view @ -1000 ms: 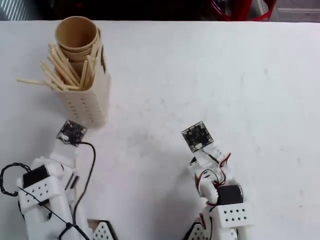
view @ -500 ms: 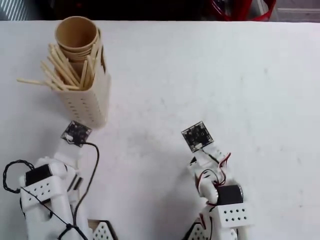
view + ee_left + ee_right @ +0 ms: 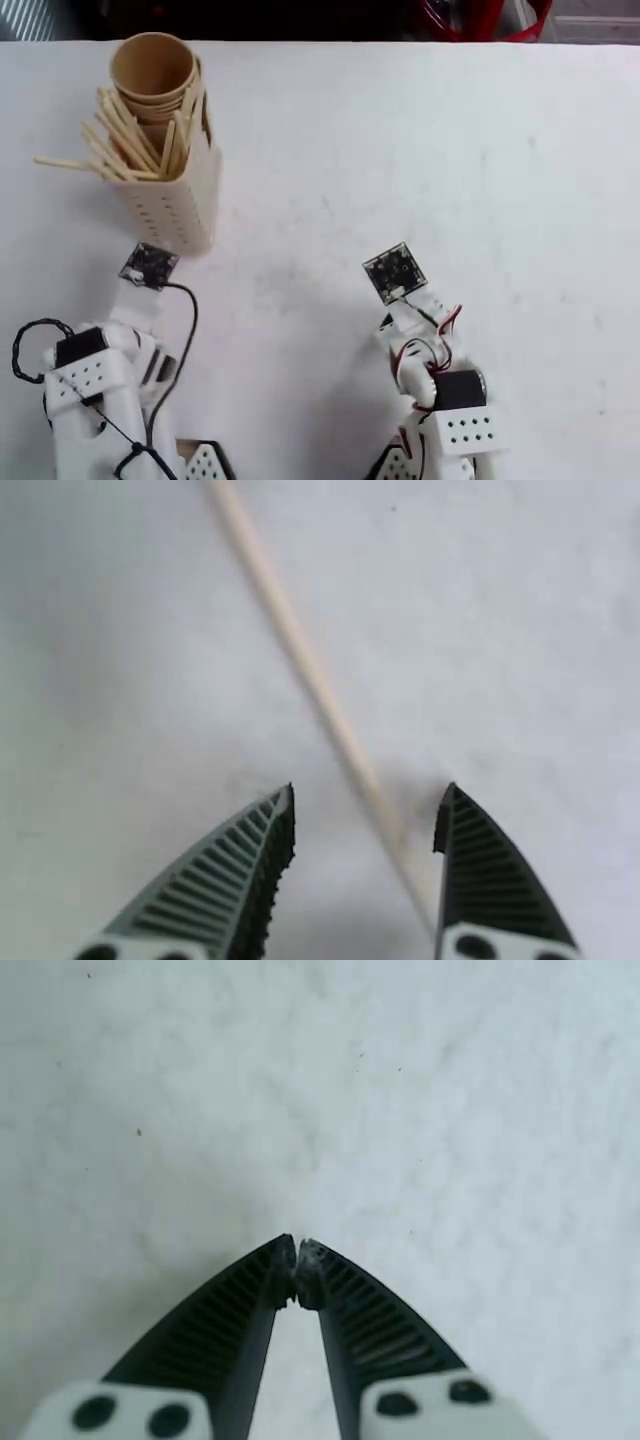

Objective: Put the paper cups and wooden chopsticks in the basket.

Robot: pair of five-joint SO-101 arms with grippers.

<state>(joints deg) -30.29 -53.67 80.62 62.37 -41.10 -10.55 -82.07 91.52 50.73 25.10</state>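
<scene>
1. High view: the basket (image 3: 185, 200) stands far left on the desk (image 3: 450, 150). It holds stacked paper cups (image 3: 152, 68) and a bundle of chopsticks (image 3: 125, 140) that leans out leftward.
2. Left wrist view: the left claw (image 3: 367, 792), wide, straddles one loose chopstick (image 3: 290, 640) lying on the desk. Best centred over it, lowered squarely, then closed across it.
3. Right wrist view: the right claw (image 3: 297, 1250), pinched together and holding nothing, is above the desk.

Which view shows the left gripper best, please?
The left wrist view: the left gripper is open astride a chopstick. The high view shows its wrist camera from above; the right wrist view, the shut right gripper.
</scene>
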